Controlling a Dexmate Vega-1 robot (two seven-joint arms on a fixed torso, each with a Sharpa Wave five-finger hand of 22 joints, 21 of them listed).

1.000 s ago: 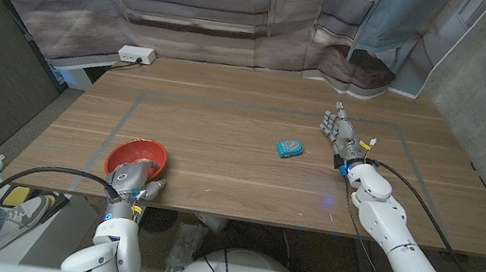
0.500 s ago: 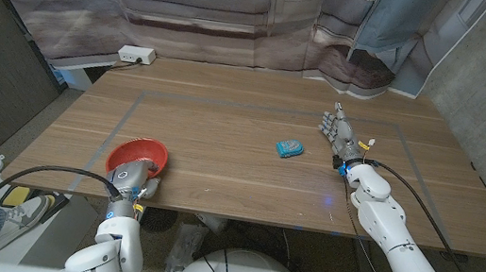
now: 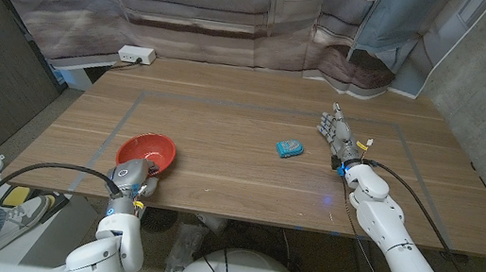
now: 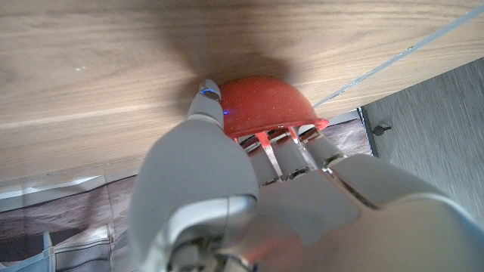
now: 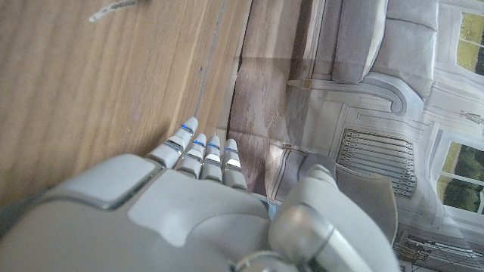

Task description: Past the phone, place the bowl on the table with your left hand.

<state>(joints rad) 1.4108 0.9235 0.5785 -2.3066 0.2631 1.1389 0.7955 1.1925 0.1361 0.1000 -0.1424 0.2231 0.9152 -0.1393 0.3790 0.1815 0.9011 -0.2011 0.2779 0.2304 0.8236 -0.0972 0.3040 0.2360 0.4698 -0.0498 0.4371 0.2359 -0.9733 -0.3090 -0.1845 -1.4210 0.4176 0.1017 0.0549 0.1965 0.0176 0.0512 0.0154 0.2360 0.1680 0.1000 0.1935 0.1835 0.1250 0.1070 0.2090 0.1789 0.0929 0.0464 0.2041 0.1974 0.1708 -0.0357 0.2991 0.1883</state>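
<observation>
My left hand (image 3: 131, 178) grips the near rim of a red bowl (image 3: 147, 150) at the table's front left, close to the front edge. In the left wrist view the fingers (image 4: 291, 147) hook over the rim of the bowl (image 4: 261, 106), and the bowl casts a dark shadow on the wood. A small blue phone (image 3: 289, 148) lies right of the table's middle, far from the bowl. Just right of the phone, my right hand (image 3: 335, 130) hovers above the table with straight fingers and holds nothing; the right wrist view shows this right hand (image 5: 189, 204) the same way.
A white power strip (image 3: 136, 54) sits at the table's back left edge. Thin grey tape lines (image 3: 138, 102) mark a rectangle on the wooden table (image 3: 227, 115). A printed sofa backdrop hangs behind the table.
My left hand has carried the bowl a little to the right and farther onto the table. The right hand and the phone have stayed still.
</observation>
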